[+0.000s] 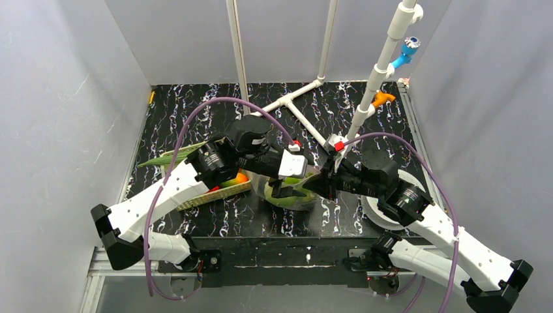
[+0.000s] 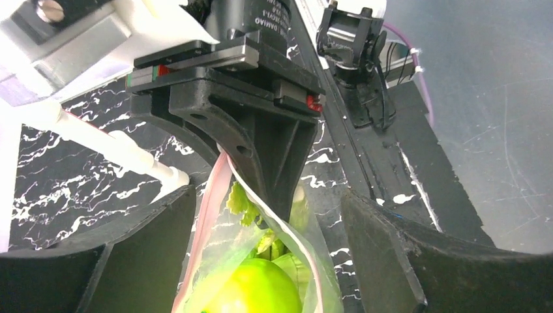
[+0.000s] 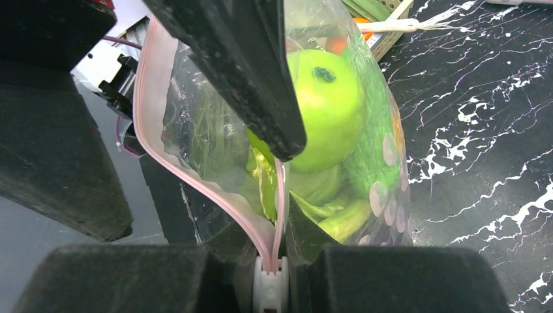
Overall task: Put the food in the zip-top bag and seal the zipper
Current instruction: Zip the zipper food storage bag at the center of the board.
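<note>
Zip-top bag [image 3: 365, 150]: sits on the worktop [image 1: 195, 104] just to the right of the woven basket [image 1: 218, 193], mouth turned up toward the two tools.

Contents seen through the plastic: a green apple [image 3: 326, 98] and green leafy pieces [image 3: 313, 195] packed beside and under it.

Zipper [image 3: 147, 78]: the pink strip is parted along most of its length. Its two sides run together only at one end.

Right tool [image 3: 269, 290]: pressed together on that joined end of the zipper. In the left wrist view, its black fingers come to a point on the strip.

Left tool [image 1: 285, 189]: spread wide. Its fingers [image 2: 130, 254] stand on either side of the bag with the mouth between them. Cannot tell whether either finger touches the plastic.

Both tools meet over the bag, right of the basket.

Basket: an orange piece [image 1: 241, 177] lies at its right end, the end nearest the bag. A flat green striped piece [image 1: 171, 156] sticks out at its far-left side.

White round object [image 1: 381, 214]: lies well to the right of the basket, beyond the bag, and is partly hidden under the right arm.

White pipe frame [image 1: 300, 107]: stands on the worktop behind and to the right of the basket.
</note>
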Motion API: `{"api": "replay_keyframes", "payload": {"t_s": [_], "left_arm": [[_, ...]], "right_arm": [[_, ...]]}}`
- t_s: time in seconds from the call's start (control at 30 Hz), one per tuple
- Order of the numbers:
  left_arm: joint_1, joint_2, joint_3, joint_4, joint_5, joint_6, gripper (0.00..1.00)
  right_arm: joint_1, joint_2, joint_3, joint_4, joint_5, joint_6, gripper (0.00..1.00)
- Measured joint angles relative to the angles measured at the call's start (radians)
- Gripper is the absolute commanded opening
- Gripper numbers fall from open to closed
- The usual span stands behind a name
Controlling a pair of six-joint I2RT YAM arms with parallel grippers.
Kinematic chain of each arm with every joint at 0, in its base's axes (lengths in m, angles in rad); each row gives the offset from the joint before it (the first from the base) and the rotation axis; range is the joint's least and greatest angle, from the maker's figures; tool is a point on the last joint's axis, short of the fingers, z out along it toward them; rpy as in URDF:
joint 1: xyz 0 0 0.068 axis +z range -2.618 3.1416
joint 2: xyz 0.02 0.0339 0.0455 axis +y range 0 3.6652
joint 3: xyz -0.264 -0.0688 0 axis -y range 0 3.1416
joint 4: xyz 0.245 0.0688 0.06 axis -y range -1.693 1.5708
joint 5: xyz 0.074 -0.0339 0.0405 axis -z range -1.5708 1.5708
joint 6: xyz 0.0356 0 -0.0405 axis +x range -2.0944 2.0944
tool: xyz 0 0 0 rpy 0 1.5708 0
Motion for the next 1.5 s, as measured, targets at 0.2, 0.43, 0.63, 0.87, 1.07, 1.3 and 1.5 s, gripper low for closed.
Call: {"api": "replay_keyframes", "payload": {"t_s": [0.2,0.43,0.63,0.87,1.07,1.3,1.5], "left_arm": [[-0.001,0.032,0.002,-0.034,-0.072,0.038,0.74],[-0.001,0.000,-0.050,-0.016,-0.153,0.052,0.41],[-0.003,-0.079,-0.148,0.055,-0.204,0.045,0.10],[-0.005,-0.130,-0.221,0.117,-0.248,0.034,0.00],[-0.006,-0.137,-0.238,0.148,-0.278,0.014,0.00],[-0.005,-0.148,-0.238,0.154,-0.298,-0.008,0.00],[-0.005,-0.148,-0.238,0.154,-0.296,-0.015,0.00]], "right_arm": [[-0.001,0.002,0.000,-0.003,-0.005,0.004,0.01],[-0.002,0.006,0.000,-0.005,-0.018,0.019,0.01],[-0.001,0.006,0.000,-0.006,-0.018,0.026,0.11],[-0.002,-0.003,0.002,0.007,0.002,0.042,0.50],[-0.002,-0.105,-0.040,0.074,0.043,0.071,0.54],[-0.002,-0.161,-0.091,0.103,0.064,0.105,0.47],[-0.002,-0.178,-0.108,0.108,0.078,0.118,0.23]]}}
